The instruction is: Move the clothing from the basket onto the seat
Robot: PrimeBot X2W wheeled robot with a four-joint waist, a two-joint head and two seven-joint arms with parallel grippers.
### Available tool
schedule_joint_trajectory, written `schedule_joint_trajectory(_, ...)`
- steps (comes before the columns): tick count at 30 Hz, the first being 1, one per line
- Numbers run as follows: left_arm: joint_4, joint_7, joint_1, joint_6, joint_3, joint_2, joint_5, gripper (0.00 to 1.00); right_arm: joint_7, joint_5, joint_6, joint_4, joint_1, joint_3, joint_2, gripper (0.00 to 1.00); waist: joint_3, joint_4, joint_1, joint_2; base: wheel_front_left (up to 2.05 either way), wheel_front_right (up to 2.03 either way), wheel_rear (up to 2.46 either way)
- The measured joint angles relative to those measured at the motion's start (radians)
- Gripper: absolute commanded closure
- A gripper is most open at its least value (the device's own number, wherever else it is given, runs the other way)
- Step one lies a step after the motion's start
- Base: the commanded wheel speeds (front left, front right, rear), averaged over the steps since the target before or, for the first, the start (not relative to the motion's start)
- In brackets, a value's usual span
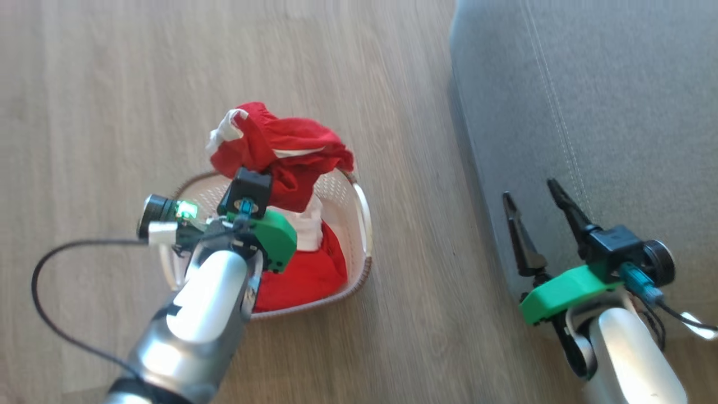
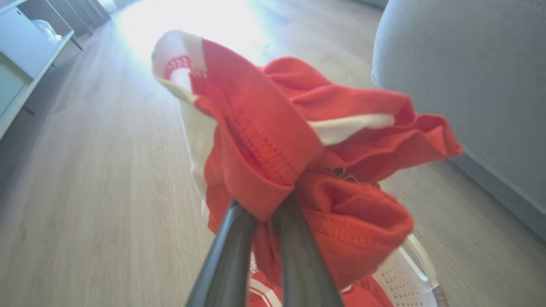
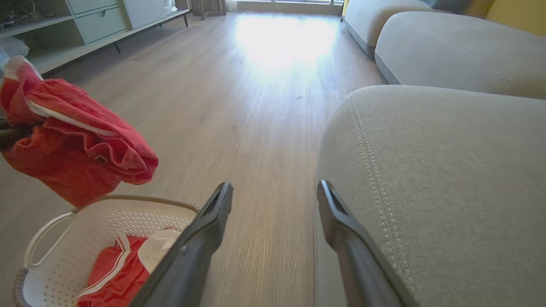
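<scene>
**Red garment held over the basket, right gripper idle at the seat**

My left gripper [image 2: 264,207] is pinched onto a bunched red garment [image 1: 280,151] with white trim. In the left wrist view the two dark fingers [image 2: 226,256] stand pressed close together, with a fold of the fabric caught between their tips. The garment hangs clear above the basket [image 1: 362,224], and its lower folds droop toward the far rim without resting on it.

More clothing lies inside the basket: a red piece with white stripes [image 3: 115,268] along the bottom and a white cloth [image 1: 311,227] partly on top of it. The basket stands on the wooden floor [image 1: 112,84], a little way to the left of the seat [image 1: 606,101]. None of the clothing is on the grey cushion.

My right gripper [image 1: 530,189] is spread wide and holds nothing. From the head camera its fingers point up over the cushion's near left edge, and I cannot tell whether they touch the upholstery. Through the right wrist camera I see one finger over the floor and the other in front of the cushion's rounded side, beside the line of pale stitching.
</scene>
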Motion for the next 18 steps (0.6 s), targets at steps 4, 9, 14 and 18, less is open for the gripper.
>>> schedule_joint_trajectory(4,-0.179,-0.001,0.099,0.019,0.036,0.015,0.02,1.0,0.0,-0.002,0.0,-0.024,0.026,-0.025,0.006,0.0,-0.056,0.029,0.0,0.0,0.0,0.0,0.0)
schedule_joint_trajectory(9,-0.345,-0.001,0.189,0.032,0.092,0.015,0.029,1.0,0.0,-0.02,0.0,-0.024,0.074,-0.037,0.01,0.0,-0.12,0.061,0.0,0.0,0.0,0.0,0.0)
schedule_joint_trajectory(14,-0.472,-0.001,0.259,0.008,0.126,0.011,0.043,1.0,0.0,-0.03,0.0,-0.028,0.103,-0.043,0.012,0.0,-0.184,0.087,0.0,0.0,0.0,0.0,0.0)
schedule_joint_trajectory(18,-0.561,-0.001,0.307,-0.007,0.156,0.008,0.055,1.0,0.0,-0.029,0.0,-0.034,0.121,-0.049,0.017,0.0,-0.231,0.101,0.0,0.0,0.0,0.0,0.0)
